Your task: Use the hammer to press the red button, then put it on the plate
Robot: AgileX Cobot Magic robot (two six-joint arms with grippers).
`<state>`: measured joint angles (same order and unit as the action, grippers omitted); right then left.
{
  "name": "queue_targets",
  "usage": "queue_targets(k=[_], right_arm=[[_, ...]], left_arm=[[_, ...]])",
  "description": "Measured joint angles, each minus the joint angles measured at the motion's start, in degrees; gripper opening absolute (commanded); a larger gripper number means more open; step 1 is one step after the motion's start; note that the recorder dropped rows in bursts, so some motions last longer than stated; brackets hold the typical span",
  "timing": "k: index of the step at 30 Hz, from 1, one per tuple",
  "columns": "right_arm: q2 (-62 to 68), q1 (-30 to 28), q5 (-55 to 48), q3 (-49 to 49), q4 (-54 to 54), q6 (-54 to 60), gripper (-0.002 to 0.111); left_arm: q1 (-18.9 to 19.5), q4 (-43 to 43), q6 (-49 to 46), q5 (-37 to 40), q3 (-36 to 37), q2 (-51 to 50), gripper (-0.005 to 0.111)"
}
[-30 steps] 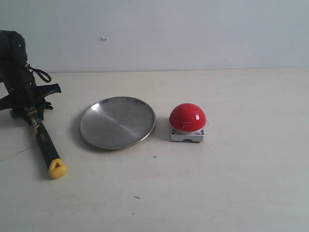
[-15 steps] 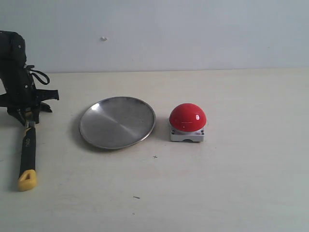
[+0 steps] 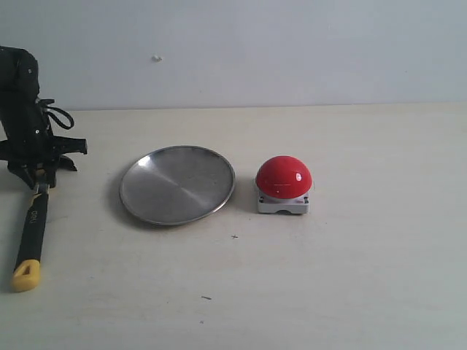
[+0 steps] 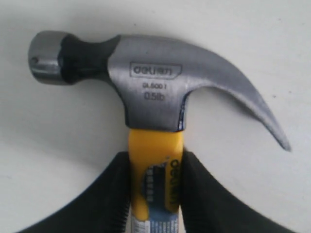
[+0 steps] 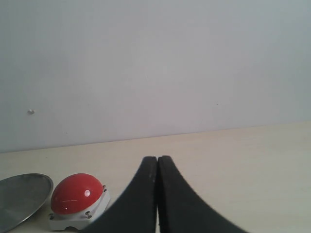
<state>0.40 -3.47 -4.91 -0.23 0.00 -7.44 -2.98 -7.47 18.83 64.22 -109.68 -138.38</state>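
Observation:
My left gripper (image 3: 40,175) is shut on the hammer (image 3: 31,233) at the table's far left, just below its head. The black handle runs toward the front edge and ends in a yellow butt. In the left wrist view both fingers press the yellow neck of the hammer (image 4: 154,170) under the grey claw head. The silver plate (image 3: 177,184) lies left of centre, apart from the hammer. The red button (image 3: 283,177) sits on its grey-white base to the right of the plate. My right gripper (image 5: 157,161) is shut and empty, and does not show in the exterior view.
The right wrist view shows the red button (image 5: 77,194) and the plate's edge (image 5: 29,191) off to one side of the shut fingers. A pale wall (image 3: 255,51) bounds the back of the table.
The hammer's handle has swung leftward while the left gripper held the head end; the yellow butt has gone from right of the gripper to the far left front. Plate and button are unmoved.

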Motion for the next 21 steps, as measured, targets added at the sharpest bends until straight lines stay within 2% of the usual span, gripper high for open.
queue_targets(k=[7, 21], right_arm=[[0.0, 0.0, 0.0, 0.0, 0.0, 0.0, 0.0], [0.0, 0.0, 0.0, 0.0, 0.0, 0.0, 0.0]], left_arm=[[0.0, -0.4, -2.1, 1.9, 0.4, 1.3, 0.0], [0.3, 7.5, -10.1, 5.5, 0.3, 7.3, 0.0]])
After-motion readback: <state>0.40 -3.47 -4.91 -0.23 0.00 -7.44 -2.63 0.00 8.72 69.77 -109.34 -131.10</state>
